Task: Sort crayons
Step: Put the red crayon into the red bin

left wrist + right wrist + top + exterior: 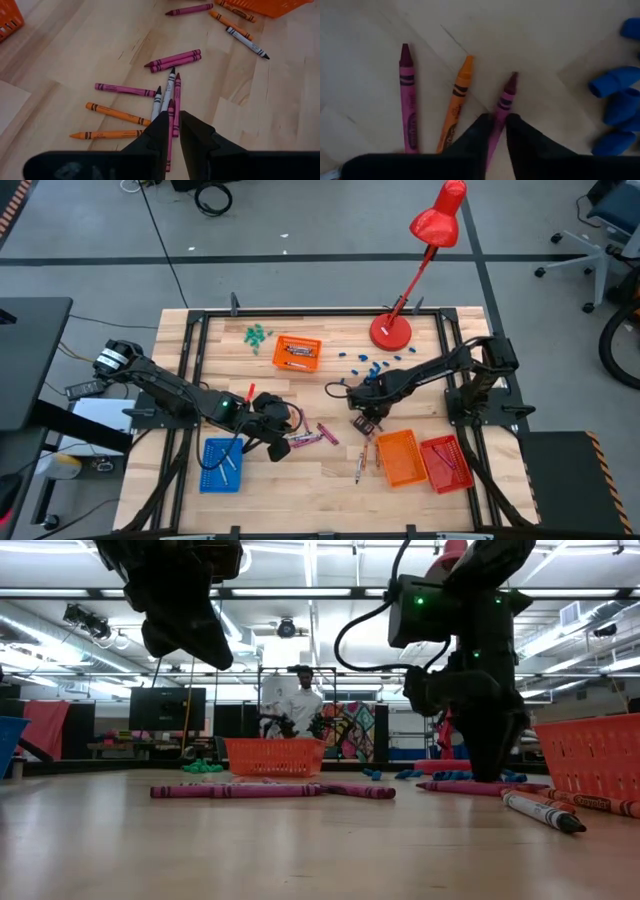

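Note:
My left gripper (272,428) (172,117) is nearly shut, holds nothing and hangs well above the table in the low view (195,635). Below it, loose magenta (175,59), orange (117,114) and grey-white (167,90) crayons lie flat on the wood. My right gripper (365,418) (500,120) points down at the table (492,765), shut on a magenta crayon (506,97). Beside that one lie an orange crayon (457,102) and a magenta crayon (407,100). My left gripper pinches no crayon between its two fingers. The magenta crayon seen between the fingers is beyond the fingertips. It lies on the table. My right gripper pinches its magenta crayon between the two fingers, which come from above. The pointed end (512,79) reaches out beyond the fingertips. The held end is hidden by the fingers. The crayon looks to lie on the table.
A blue tray (221,465) stands at the near left, an orange tray (400,457) and a red tray (446,463) at the near right, and an orange basket (297,352) at the far middle. Blue pieces (370,365), green pieces (258,335) and a red lamp's base (390,332) are at the back.

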